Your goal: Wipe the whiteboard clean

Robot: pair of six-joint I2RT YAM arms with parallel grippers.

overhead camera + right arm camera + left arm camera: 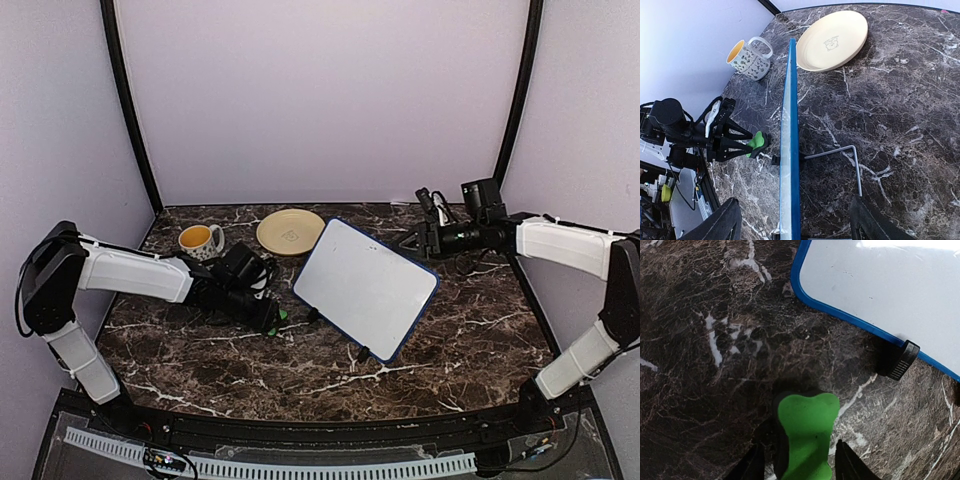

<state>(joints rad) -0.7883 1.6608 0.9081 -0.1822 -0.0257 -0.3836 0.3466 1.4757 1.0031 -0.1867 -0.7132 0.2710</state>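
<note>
The whiteboard (365,285) stands tilted at the table's middle, blue-framed, its face white with a few small dark marks. In the right wrist view I look down its blue top edge (790,125); a wire stand (850,155) props it from behind. A green eraser (807,435) with a black base lies on the marble just left of the board's lower corner (278,318). My left gripper (800,455) is open around it, with a thin gap on each side. My right gripper (795,220) is open wide, straddling the board's upper right edge (425,238) without touching it.
A yellow plate (290,231) and a patterned mug (200,240) with a yellow inside sit behind the board at the back left. A black foot (902,360) juts from the board's lower frame. Purple walls close in the back and sides.
</note>
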